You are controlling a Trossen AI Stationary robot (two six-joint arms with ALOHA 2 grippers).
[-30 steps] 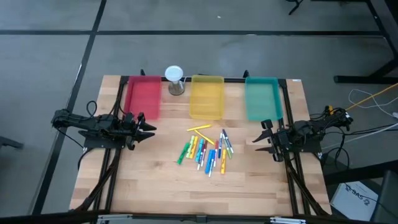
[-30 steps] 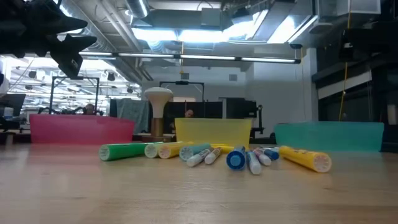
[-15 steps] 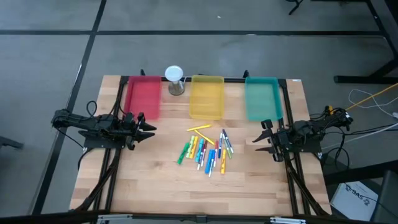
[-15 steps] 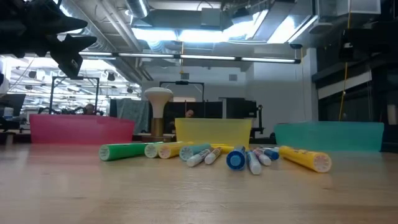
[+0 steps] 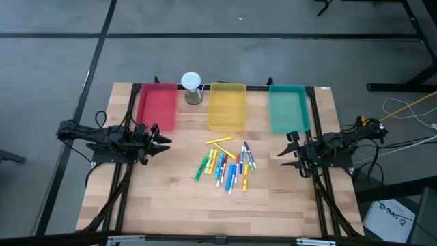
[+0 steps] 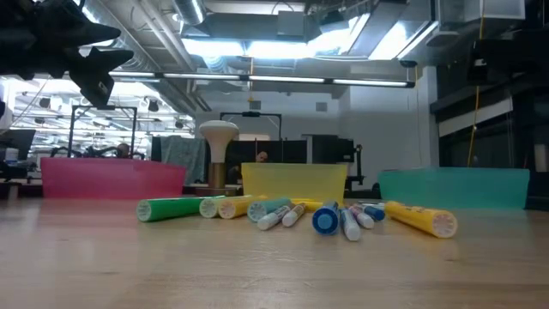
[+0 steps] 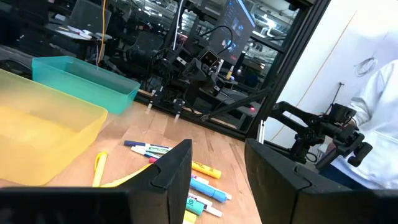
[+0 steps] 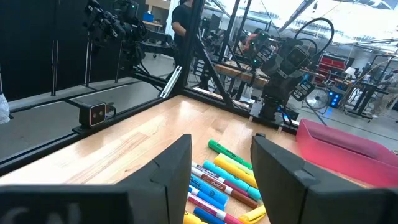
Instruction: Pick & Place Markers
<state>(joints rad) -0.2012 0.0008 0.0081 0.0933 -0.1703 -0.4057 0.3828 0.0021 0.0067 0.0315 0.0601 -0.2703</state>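
Note:
Several markers (image 5: 229, 164) in yellow, orange, green and blue lie in a loose pile on the wooden table's middle, flat on their sides; they also show in the low view (image 6: 292, 213). My left gripper (image 5: 166, 141) hovers open at the table's left side and points toward the pile; in its wrist view (image 7: 217, 168) nothing is between the fingers. My right gripper (image 5: 281, 154) hovers open at the right side and faces the pile; its wrist view (image 8: 221, 165) shows an empty gap too. Both are well clear of the markers.
Along the far edge stand a red tray (image 5: 158, 106), a yellow tray (image 5: 227, 106) and a teal tray (image 5: 288, 108). A white-topped hourglass-like object (image 5: 192, 87) stands between the red and yellow trays. A person's white sleeve (image 7: 379, 124) shows beyond the table.

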